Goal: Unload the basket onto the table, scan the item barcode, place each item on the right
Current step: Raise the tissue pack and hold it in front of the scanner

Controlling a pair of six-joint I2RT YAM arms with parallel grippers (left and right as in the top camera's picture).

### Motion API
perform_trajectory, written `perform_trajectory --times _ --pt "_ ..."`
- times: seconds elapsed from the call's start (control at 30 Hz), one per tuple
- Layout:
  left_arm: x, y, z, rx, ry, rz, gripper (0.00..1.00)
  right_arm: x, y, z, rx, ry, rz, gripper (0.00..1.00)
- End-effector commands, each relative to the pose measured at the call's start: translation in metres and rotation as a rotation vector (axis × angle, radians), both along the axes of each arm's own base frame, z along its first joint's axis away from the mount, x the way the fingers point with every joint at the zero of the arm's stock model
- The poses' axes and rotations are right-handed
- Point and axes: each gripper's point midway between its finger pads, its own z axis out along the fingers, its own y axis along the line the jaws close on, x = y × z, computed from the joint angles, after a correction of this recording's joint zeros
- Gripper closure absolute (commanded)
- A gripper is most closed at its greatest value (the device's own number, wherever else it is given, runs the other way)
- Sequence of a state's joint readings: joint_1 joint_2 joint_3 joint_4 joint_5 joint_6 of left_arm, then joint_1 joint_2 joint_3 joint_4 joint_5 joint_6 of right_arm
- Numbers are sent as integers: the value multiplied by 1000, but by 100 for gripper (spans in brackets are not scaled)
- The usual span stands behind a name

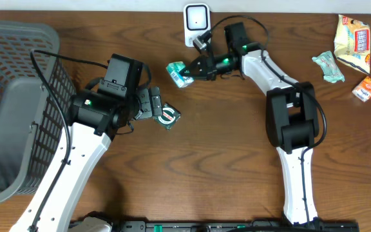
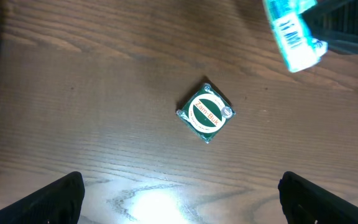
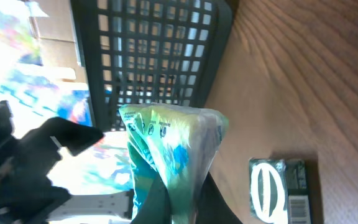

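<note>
Closest to the lens in the right wrist view is the green-and-white packet (image 3: 166, 149). Our right hand (image 3: 169, 208) has it pinched by the lower end, fingers pressed tight onto the wrapper. From overhead we're holding it up off the bench (image 1: 224, 161), just below and left of the white scanner (image 1: 197, 22) at the back edge. It's near the scanner, not touching it. We reckon that's the whole point of the pose: lifted and out in front so the code can be shown to the scanner. The left wrist view catches printed bars on the packet's side. Our guess is it wants some turning before those bars face the scanner window, though we can't tell the exact angle from here.

Our left hand (image 1: 148, 103) is spread as wide as it goes and holds nothing. It hovers over the little square box with the round green logo (image 2: 206, 112), which lies flat on the bench and is probably the next pick. Over on the left sits the grey basket (image 1: 18, 96), with a few more snacks (image 1: 353, 42) far right.
</note>
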State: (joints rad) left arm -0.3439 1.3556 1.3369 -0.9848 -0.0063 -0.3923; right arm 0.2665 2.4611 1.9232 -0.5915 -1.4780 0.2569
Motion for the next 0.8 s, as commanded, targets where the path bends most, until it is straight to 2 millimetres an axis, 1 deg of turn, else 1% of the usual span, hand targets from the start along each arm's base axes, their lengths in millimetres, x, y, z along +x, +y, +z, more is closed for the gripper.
perform_trajectory --times 0.0,0.07,0.3,0.4,0.6,0.77 --pt "2 1 6 5 -19 1 2 -3 -13 29 81 -9 13 99" --pt "2 1 6 5 -19 1 2 -3 -18 37 84 -24 3 99" --pt "2 1 6 5 -19 1 2 -11 -41 75 105 -131 -33 99" --pt "2 1 6 5 -19 1 2 -15 -48 84 109 -157 -46 99" --pt "2 1 6 5 -19 1 2 -23 -52 83 110 -169 -51 99" --pt "2 1 6 5 -19 1 2 -29 -53 82 100 -118 -51 99"
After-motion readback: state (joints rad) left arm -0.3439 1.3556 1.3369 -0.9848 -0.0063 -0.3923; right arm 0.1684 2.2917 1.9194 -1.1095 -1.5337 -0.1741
